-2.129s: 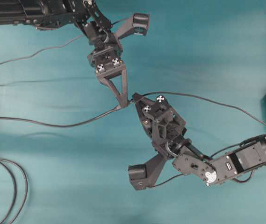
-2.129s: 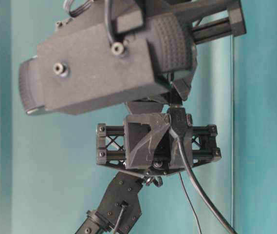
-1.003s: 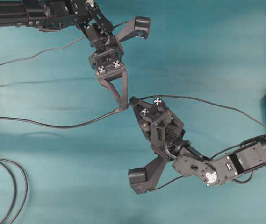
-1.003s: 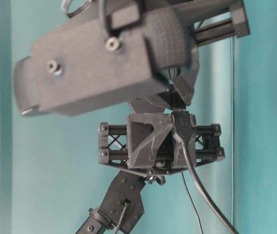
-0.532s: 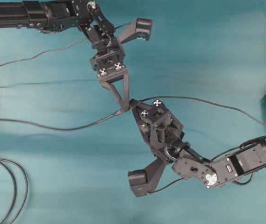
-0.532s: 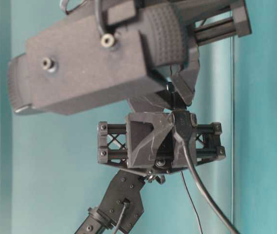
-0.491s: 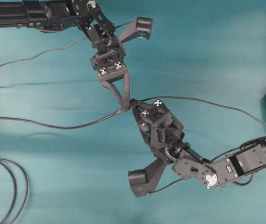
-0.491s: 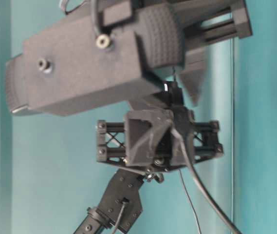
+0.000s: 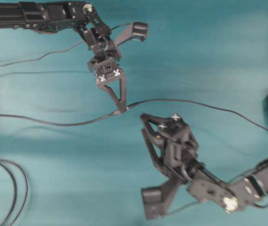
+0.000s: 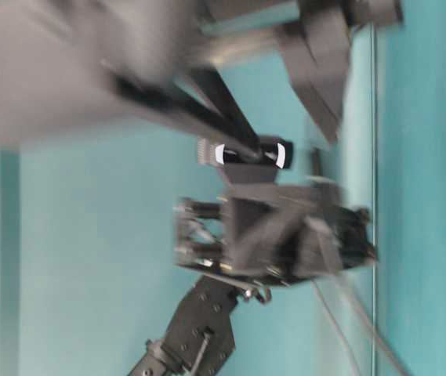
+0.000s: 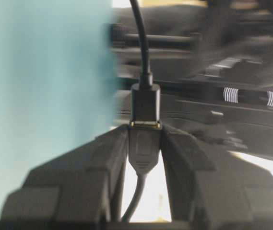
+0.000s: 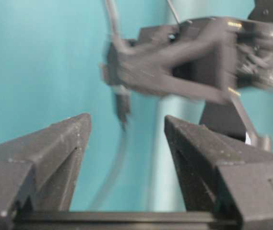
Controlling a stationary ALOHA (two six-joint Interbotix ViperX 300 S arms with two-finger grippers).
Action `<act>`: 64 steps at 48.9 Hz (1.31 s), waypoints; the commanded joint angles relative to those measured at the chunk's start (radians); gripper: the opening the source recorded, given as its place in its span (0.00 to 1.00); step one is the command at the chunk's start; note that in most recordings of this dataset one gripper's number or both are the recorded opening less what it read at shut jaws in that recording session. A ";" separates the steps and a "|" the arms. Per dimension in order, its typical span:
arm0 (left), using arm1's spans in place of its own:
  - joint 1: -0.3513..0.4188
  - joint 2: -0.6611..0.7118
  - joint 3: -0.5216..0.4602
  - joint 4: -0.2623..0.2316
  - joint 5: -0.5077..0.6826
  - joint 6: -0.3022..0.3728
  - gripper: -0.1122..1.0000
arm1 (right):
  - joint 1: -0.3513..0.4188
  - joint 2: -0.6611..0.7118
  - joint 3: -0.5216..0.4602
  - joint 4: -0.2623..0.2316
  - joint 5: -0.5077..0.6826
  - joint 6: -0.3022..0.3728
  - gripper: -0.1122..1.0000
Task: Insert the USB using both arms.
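Overhead: left gripper (image 9: 120, 110) pinches the cable junction; right gripper (image 9: 149, 123) spread wide, empty, apart. Left wrist: USB (image 11: 145, 104) seated in socket (image 11: 144, 152), fingers clamped. Insertion judged complete; next, left release

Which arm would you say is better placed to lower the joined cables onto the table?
Probably the left: the left gripper is shut on the socket, USB seated, while the right gripper is open, apart.
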 commanded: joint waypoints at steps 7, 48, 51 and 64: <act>-0.032 -0.109 0.002 0.204 -0.210 -0.015 0.30 | 0.018 -0.101 -0.034 0.069 0.077 0.123 0.73; -0.376 -0.037 0.008 1.104 -0.657 -0.517 0.30 | -0.037 -0.275 0.055 0.135 0.141 0.621 0.73; -0.383 -0.032 0.006 1.134 -0.661 -0.548 0.30 | -0.037 -0.279 0.054 0.135 0.144 0.621 0.73; -0.390 -0.061 0.006 1.149 -0.680 -0.565 0.30 | -0.037 -0.324 0.067 0.140 0.166 0.621 0.73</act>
